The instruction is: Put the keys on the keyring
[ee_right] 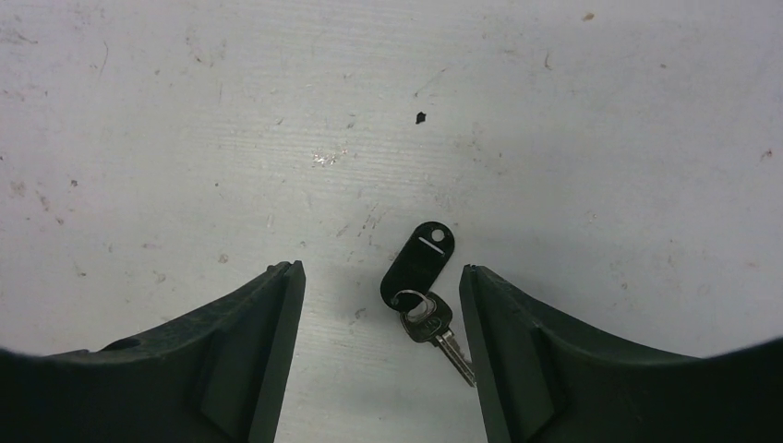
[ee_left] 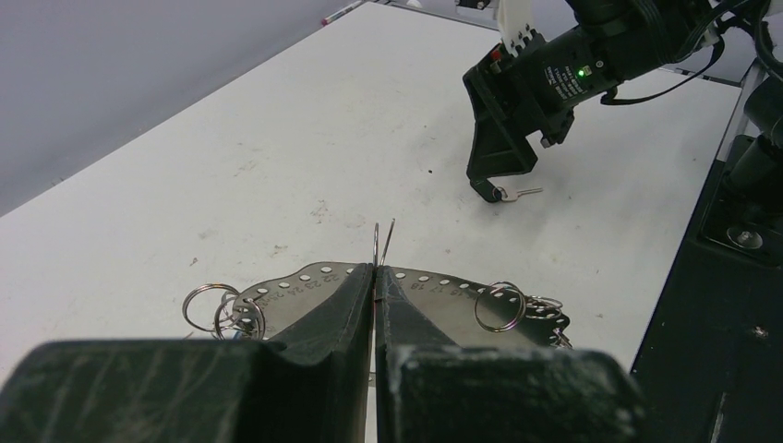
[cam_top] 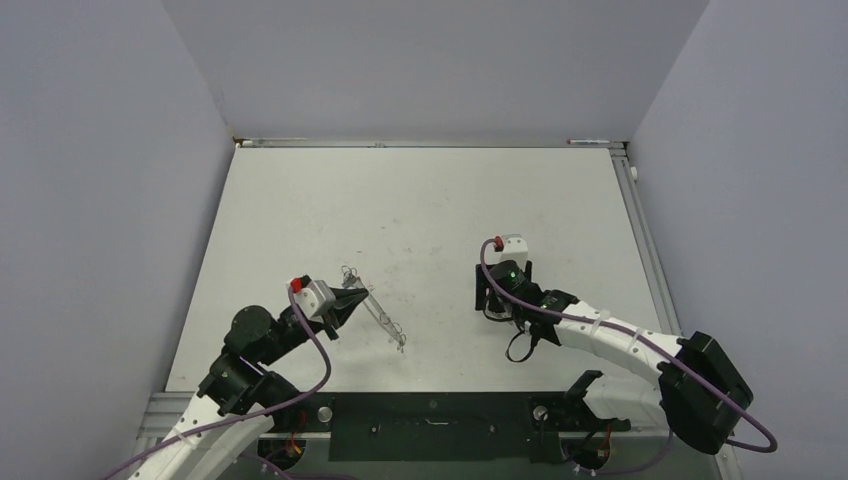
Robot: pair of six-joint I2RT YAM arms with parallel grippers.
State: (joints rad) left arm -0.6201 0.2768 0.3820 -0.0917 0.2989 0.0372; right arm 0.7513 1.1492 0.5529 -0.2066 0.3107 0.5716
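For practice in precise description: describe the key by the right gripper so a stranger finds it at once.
On the white table, find the right gripper, open, pointing down. Below its fingers lies a small silver key. Unlike the rings by the left gripper, it carries a black oval tag.

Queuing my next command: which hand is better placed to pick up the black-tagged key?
Right. The right hand, open, is above the key on the table; the left hand is shut on the keyring.

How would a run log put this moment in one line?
left jaws: shut on keyring | right jaws: open, above black-tagged key on table
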